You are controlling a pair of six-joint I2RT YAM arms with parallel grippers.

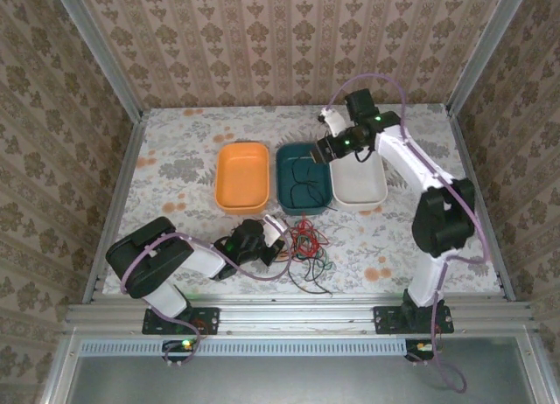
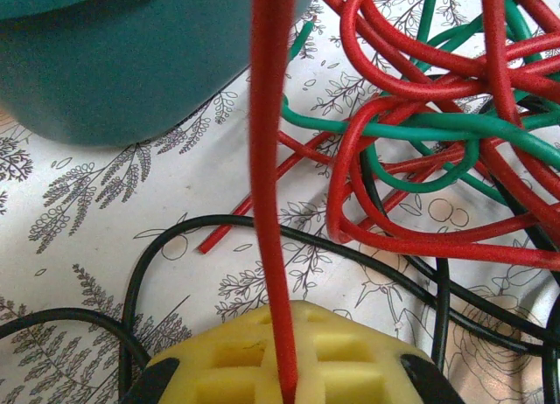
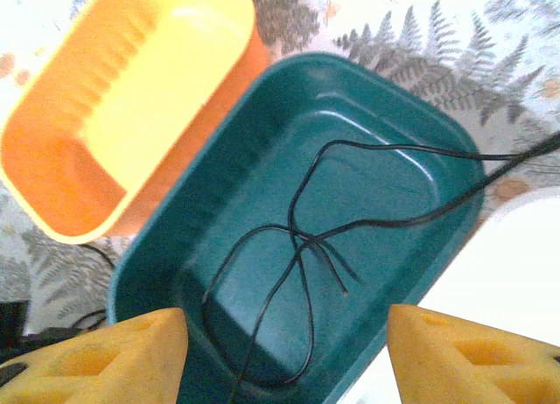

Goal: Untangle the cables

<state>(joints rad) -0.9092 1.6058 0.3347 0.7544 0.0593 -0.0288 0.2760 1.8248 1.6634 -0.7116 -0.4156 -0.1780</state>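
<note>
Firmly, left jaws clench a red cable [image 2: 267, 159]; right jaws gape above a black cable [image 3: 301, 243].

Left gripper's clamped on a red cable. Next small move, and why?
Probably ease the left gripper away from the red, green and black tangle: the red cable it holds runs straight, with that tangle close beside it. The right gripper is open over the teal bin.

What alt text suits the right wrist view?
A thin black cable lies looped inside a teal plastic bin, one strand running out past its right rim. An orange plastic bin sits beside it; the right hand is open, yellow fingers spread.
</note>
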